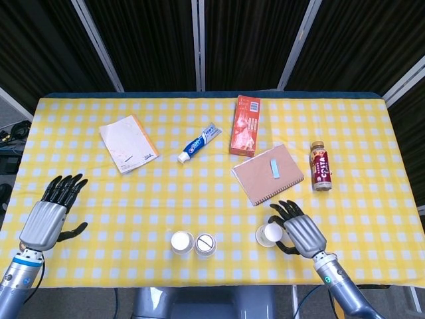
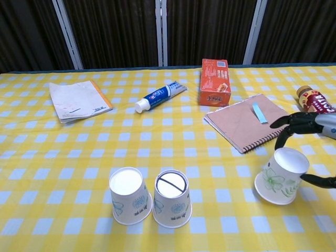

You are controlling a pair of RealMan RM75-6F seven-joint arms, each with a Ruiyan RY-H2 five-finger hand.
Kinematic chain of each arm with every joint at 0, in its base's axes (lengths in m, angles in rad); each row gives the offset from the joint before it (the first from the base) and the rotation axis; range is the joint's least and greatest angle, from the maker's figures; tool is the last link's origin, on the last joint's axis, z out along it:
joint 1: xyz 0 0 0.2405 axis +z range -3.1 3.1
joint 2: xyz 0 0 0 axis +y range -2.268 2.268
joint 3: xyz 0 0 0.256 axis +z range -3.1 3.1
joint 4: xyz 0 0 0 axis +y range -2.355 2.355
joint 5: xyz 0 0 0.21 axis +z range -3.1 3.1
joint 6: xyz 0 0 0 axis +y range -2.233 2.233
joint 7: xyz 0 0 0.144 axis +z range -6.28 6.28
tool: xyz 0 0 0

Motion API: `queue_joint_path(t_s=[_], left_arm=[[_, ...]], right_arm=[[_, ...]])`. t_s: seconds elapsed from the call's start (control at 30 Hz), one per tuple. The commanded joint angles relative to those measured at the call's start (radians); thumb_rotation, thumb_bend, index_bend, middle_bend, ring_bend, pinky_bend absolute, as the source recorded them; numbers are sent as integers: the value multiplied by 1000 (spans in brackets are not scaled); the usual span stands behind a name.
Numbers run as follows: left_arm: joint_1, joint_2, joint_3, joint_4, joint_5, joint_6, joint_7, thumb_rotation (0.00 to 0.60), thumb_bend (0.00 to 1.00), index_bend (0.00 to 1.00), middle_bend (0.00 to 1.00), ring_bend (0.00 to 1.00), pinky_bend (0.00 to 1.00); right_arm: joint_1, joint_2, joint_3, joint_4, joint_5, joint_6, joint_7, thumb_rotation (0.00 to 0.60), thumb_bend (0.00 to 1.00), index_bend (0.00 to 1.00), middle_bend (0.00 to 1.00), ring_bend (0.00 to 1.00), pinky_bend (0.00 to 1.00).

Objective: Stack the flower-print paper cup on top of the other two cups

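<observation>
On the left, the left hand (image 1: pixel 45 220) hovers over the checked cloth of the desk (image 1: pixel 99 193), fingers spread and holding nothing. Near the front edge, two thin white paper cups (image 2: pixel 150 197) stand upside down, touching, tapered and light. To the right, the flower-print cup (image 2: pixel 281 175) is inverted and tilted, the right hand (image 2: pixel 310 126) curled around it with fingers (image 2: pixel 286 122) at its base; whether they truly grip is unclear. Soft paper could crumple, slip free, or topple its neighbours when lowered.
</observation>
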Motion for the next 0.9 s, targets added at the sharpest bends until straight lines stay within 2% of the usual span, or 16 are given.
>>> queue_joint_path(t_s=[0.03,0.17,0.3,0.57,0.9], left_arm=[[0,0,-1,0,-1,-1,-1,600,215,0,0,0,0],[0,0,-2,1,-1,-3,0,600,215,0,0,0,0],[2,1,-3,0,-3,-3,-2,600,215,0,0,0,0],[2,8,-9,3,-7,-4,-21,600,215,0,0,0,0],[3,19,-12,7,-11,-6,-51,600,216,0,0,0,0]], right_arm=[[5,12,11,-20,-11,14,0,600,286,440,107,0,42],[17,26,32,-49,-23,27,1,600,287,451,111,0,54],[54,42,78,-94,-32,25,24,600,287,454,115,0,63],[149,35,156,-170,-27,-36,26,600,289,465,122,0,72],[250,-7,196,-277,24,-132,-25,600,289,466,126,0,72]])
